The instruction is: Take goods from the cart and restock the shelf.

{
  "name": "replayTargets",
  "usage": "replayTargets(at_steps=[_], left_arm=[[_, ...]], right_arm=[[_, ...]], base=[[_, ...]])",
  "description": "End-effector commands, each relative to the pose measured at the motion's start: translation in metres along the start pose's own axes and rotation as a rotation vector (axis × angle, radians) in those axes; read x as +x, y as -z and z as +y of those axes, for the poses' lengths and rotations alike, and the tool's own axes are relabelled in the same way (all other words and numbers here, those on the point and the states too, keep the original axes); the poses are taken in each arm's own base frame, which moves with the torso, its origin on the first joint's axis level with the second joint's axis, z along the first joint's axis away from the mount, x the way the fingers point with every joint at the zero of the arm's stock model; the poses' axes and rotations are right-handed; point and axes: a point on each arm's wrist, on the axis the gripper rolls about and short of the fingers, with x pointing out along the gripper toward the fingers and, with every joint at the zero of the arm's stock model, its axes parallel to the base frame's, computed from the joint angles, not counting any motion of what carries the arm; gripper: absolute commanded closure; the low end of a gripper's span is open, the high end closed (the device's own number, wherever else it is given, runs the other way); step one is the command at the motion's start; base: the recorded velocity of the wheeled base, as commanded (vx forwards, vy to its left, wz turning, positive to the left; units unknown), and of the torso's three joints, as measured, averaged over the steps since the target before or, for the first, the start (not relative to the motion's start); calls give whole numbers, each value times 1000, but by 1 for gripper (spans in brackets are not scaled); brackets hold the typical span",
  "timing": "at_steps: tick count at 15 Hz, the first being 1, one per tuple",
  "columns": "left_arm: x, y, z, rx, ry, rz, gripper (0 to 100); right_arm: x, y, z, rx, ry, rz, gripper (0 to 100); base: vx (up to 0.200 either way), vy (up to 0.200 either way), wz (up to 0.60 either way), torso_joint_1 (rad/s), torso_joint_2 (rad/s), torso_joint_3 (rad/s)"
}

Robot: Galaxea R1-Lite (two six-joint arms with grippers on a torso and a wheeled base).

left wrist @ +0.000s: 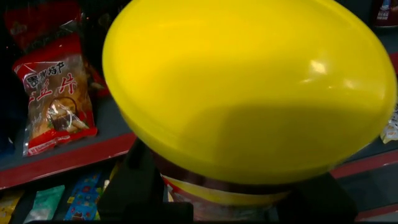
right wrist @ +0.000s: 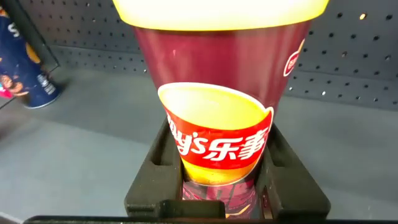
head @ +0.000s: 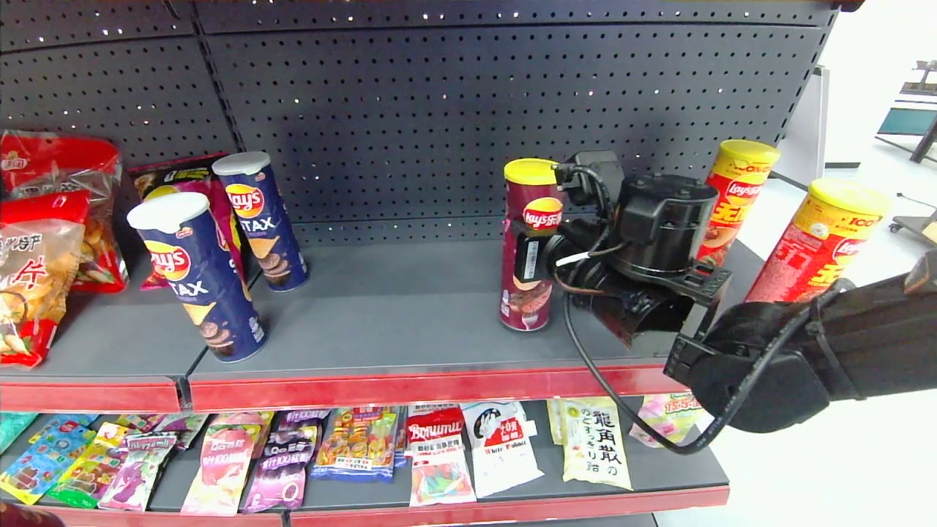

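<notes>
**Inspector:** Location of the item, and the grip on it?

**Assessor:** The maroon can stands upright on the upper shelf, with its base apparently on the deck. The right gripper comes in from its three o'clock, fingers closed against both sides at mid-height. Red cans stand near at two o'clock. Blue cans are well apart at nine o'clock.

**Inspector:** Left side?

**Assessor:** The left gripper clasps a second, yellow-lidded can in front of the shelving.

**Inspector:** Recommendation?

**Assessor:** Confirm the base sits flat before letting go. Part the fingers evenly, then back straight out toward three o'clock, keeping the wrist off the red cans. In my judgement, any sideways drag would topple the can.
</notes>
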Motion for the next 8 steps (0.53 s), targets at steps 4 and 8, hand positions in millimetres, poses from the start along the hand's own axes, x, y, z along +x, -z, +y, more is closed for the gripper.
replayTargets(at_steps=[4, 8], left_arm=[[1, 3, -1, 0, 3, 13, 100], [2, 4, -1, 0, 5, 19, 100]], right_arm=[[-6, 6, 16, 13, -15, 14, 100], [-5, 16, 25, 3, -1, 38, 100]], base=[[0, 0, 0, 0, 0, 0], [0, 0, 0, 0, 0, 0]])
